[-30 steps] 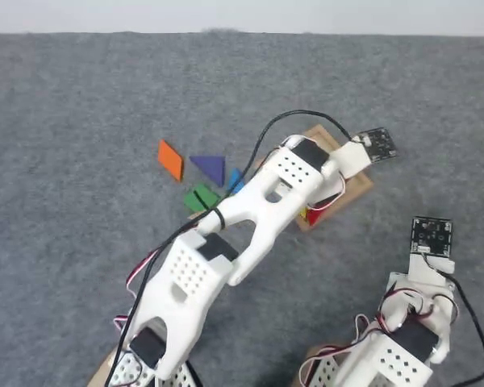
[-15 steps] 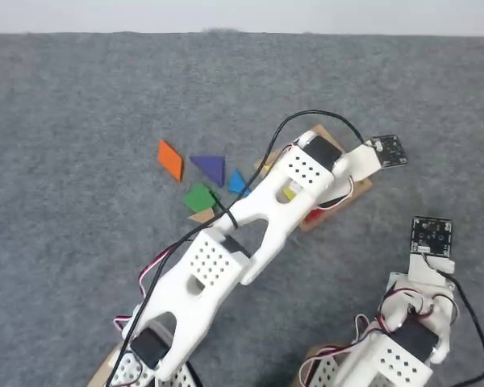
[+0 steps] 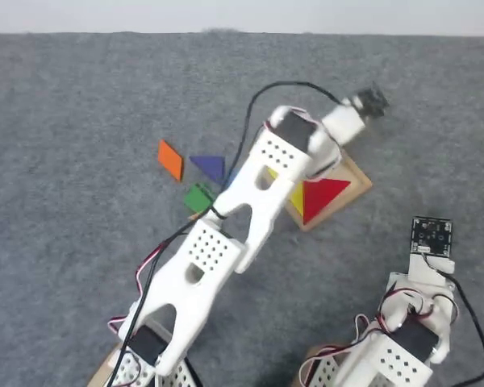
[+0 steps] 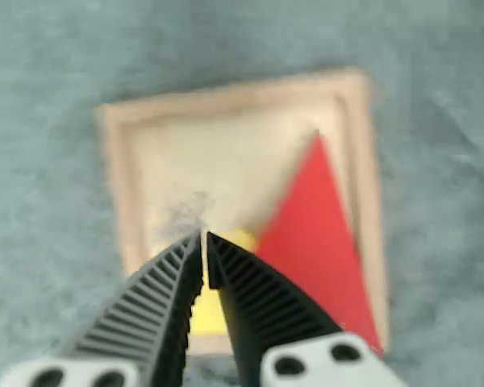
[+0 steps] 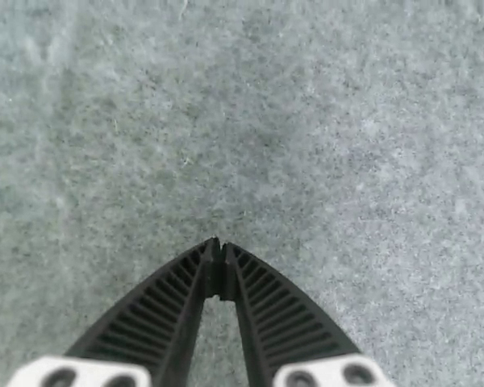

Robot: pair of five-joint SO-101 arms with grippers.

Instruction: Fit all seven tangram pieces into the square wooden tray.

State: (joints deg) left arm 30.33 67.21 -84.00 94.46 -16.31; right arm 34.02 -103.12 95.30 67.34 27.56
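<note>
Wooden tray (image 4: 226, 93) lies beneath the left pincer (image 4: 203, 238), closed and empty; right pincer (image 5: 218, 246) closed too

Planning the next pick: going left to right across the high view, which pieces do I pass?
orange piece → green square → tan piece → purple triangle → blue piece → yellow piece → red triangle, the last two in the tray.

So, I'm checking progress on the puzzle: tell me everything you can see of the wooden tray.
The square wooden tray is pale wood, a raised rim around a sunken floor. It lies flat on the grey mat. Inside lie a red triangle along one wall and a yellow piece beside it; the remaining floor is bare. The left gripper hangs over it, jaws shut.
</note>
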